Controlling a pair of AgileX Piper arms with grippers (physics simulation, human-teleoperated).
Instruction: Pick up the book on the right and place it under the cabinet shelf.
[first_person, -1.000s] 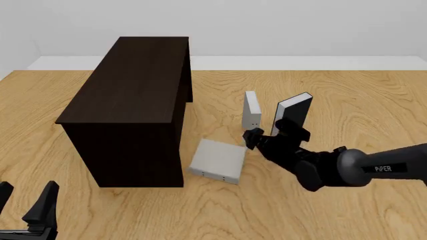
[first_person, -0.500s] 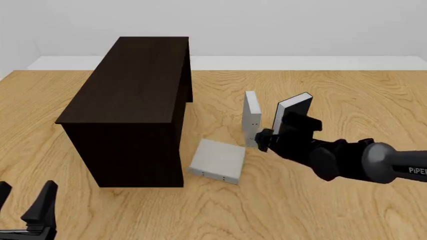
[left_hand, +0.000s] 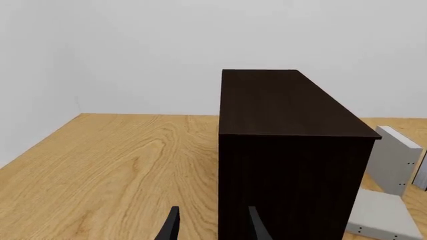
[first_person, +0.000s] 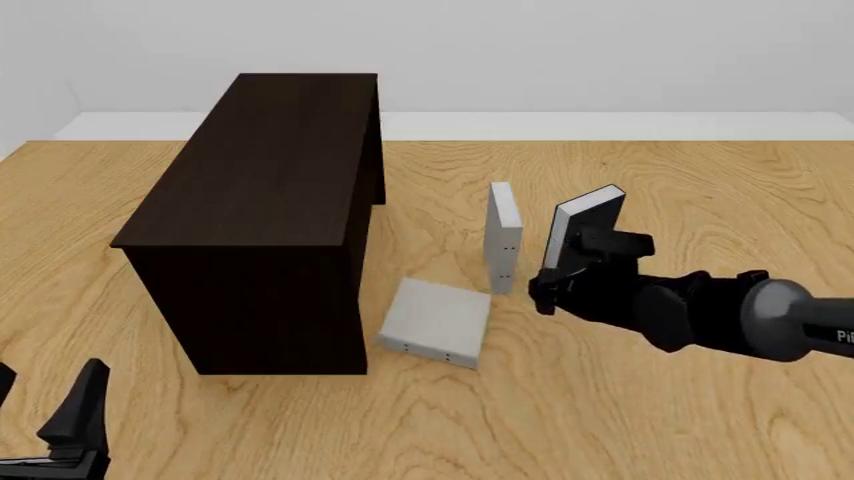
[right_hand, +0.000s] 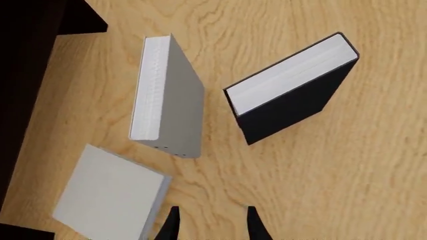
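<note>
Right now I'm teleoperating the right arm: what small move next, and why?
Probably ease the right gripper forward, open, to straddle the upright grey book: it holds nothing, and that book stands apart from the flat grey book and the black book.

Right claw (first_person: 583, 262) open mid-table on its outstretched arm, left claw (first_person: 40, 415) open, low at near-left.

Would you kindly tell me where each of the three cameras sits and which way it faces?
Front view: fixed above and behind the arms, facing forward and down at the dark-brown wooden cabinet; shows the right gripper and left gripper.
Left wrist view: behind the left gripper, facing the cabinet.
Right wrist view: behind the right gripper, looking down on the upright light-grey book and black-covered book.
All share the flat grey book.
</note>
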